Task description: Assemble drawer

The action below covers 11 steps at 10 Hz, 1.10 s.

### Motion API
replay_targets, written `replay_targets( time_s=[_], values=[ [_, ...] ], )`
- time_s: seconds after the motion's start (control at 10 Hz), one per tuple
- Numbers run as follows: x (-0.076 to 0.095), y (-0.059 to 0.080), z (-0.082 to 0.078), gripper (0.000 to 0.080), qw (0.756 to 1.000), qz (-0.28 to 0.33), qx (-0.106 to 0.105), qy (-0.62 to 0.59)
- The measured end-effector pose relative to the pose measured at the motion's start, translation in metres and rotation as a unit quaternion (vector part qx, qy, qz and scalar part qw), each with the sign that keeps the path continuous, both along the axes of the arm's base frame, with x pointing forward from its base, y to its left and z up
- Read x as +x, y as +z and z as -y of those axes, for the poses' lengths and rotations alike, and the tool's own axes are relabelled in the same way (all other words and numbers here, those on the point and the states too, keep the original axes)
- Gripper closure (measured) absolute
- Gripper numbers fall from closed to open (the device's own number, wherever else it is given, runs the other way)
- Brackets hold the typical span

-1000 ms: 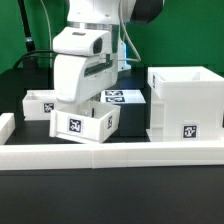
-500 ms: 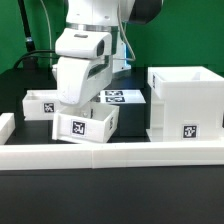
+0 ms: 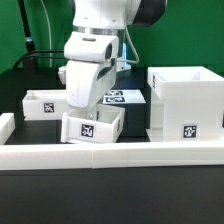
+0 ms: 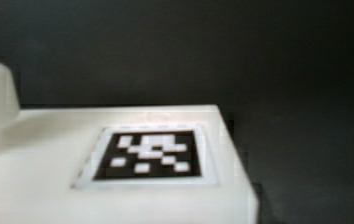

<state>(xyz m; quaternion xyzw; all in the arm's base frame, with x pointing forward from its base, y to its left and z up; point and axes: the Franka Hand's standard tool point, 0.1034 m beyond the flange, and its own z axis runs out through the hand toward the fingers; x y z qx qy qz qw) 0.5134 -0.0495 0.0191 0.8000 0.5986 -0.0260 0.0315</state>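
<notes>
Gripper point(image 3: 88, 109) fingertips hidden inside 1 small tray point(image 3: 92, 128), apparently clamped on its wall. Tray hangs tilted near counter's camera-side edge, beside the housing point(image 3: 185, 105).

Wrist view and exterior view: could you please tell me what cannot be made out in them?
Jaws: exterior view, hidden behind the gripper body and the tilted tray; open or shut unclear.
Left tray: exterior view, partly covered by the gripper.
</notes>
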Motion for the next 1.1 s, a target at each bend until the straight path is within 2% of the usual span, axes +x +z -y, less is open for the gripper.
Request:
replay_targets(
  time_s=[0.1, 0.2, 0.3, 0.5, 1.0, 1.1],
  values=[
    [0.000, -0.001, -0.002, 0.0755, 1.000, -0.002, 0.000, 0.005],
    [-0.006, -0.002, 0.001, 0.0755, 1.000, -0.030, 0.000, 0.001],
    [-0.004, 0.002, 0.005, 0.0755, 0.999, -0.050, -0.001, -0.005],
    [-0.004, 0.000, -0.002, 0.0755, 0.999, -0.050, 0.003, 0.019],
    [-0.004, 0.000, -0.003, 0.0755, 0.998, -0.052, 0.005, 0.035],
    [-0.004, 0.001, -0.008, 0.0755, 0.997, -0.054, 0.007, 0.059]
  ],
)
